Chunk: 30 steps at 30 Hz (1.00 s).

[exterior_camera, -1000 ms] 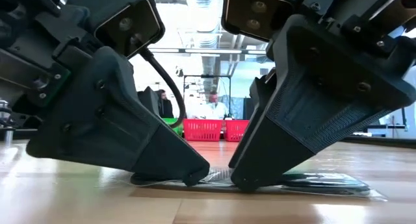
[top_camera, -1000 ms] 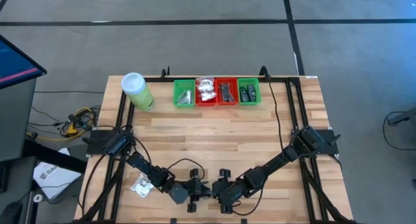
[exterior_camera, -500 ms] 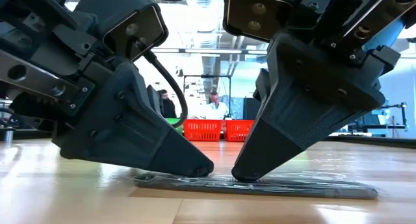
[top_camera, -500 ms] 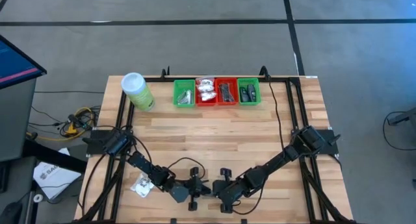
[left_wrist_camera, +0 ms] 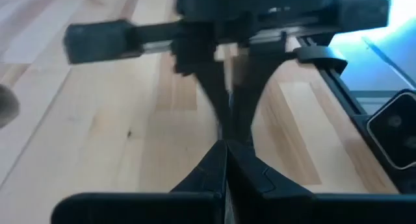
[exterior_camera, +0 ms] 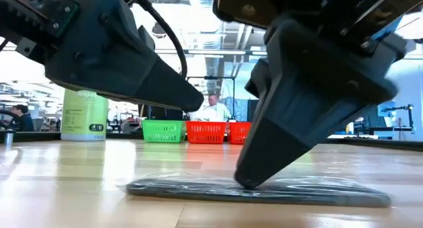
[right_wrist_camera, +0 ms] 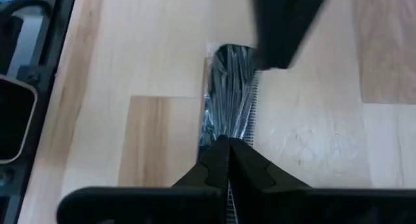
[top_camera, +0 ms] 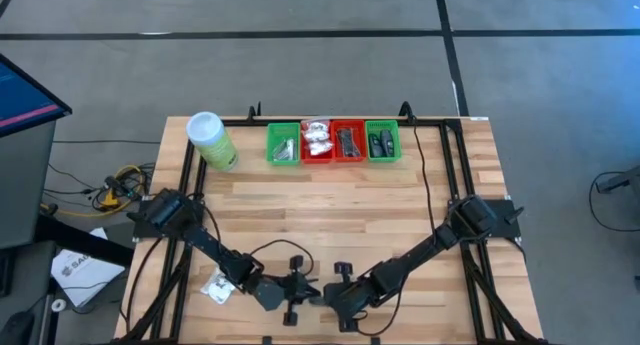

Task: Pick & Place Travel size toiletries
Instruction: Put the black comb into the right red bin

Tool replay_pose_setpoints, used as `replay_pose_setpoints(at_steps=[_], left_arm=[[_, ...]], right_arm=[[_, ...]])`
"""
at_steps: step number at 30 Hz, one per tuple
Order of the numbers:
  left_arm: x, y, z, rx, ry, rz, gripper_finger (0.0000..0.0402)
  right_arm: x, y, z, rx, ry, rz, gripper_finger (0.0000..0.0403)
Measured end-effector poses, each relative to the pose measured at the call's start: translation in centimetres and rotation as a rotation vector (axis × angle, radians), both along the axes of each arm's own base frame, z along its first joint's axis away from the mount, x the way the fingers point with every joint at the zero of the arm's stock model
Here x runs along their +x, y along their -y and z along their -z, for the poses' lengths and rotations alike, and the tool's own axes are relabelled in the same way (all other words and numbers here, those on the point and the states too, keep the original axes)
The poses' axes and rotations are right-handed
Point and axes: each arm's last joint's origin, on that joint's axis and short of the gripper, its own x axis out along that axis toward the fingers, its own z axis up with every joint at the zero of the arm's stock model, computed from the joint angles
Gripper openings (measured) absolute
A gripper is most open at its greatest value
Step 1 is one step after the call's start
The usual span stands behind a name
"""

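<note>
A slim dark foil packet (exterior_camera: 264, 190) lies flat on the wood near the table's front edge, and it also shows in the right wrist view (right_wrist_camera: 229, 81). My right gripper (exterior_camera: 248, 182) (right_wrist_camera: 224, 143) is shut, its tip down on this packet. My left gripper (exterior_camera: 198, 99) (left_wrist_camera: 226, 145) hangs shut and empty just above the packet's left end. In the high view the two grippers (top_camera: 305, 288) (top_camera: 322, 297) almost meet and hide the packet. Some white crinkly packets (top_camera: 215, 285) lie near the table's left edge. My right gripper comes down on the dark packet slanting from above, and its shut fingertips meet the wrinkled film (right_wrist_camera: 226, 130) about midway along the packet. The wrinkles run in toward the tips, which pinch the film there. The packet stays flat on the table.
Red and green trays (top_camera: 333, 142) holding small items stand in a row at the far edge, with a tall light-green canister (top_camera: 212, 140) to their left. Bare wood lies between them and the grippers. People stand in the room beyond (exterior_camera: 213, 109).
My left gripper has risen off the packet's left end with nothing in it and now hangs clear above it. My right gripper has stayed with its tip on the packet. The packet lies flat where it was.
</note>
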Motion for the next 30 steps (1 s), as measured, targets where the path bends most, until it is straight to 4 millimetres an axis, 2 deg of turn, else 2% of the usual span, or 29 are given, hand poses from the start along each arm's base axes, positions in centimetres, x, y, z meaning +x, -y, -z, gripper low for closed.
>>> replay_pose_setpoints(at_steps=[7, 17, 25, 30], left_arm=[[-0.2, -0.1, 0.0, 0.005, -0.009, -0.007, 0.0001], [-1.4, -0.9, 1.4, -0.052, -0.059, -0.059, 0.0001], [-1.7, -0.5, 1.5, -0.135, -0.098, 0.013, 0.0002], [-2.0, 0.0, 1.4, -0.153, -0.102, 0.042, 0.0002]], right_arm=[[0.5, -0.4, -1.6, -0.069, -0.041, -0.034, 0.0000], [1.4, -0.3, -3.6, -0.097, -0.044, -0.038, 0.0000], [1.2, -0.5, -3.6, -0.046, -0.080, -0.022, 0.0006], [0.4, -0.7, -3.0, -0.034, -0.128, -0.018, 0.0049]])
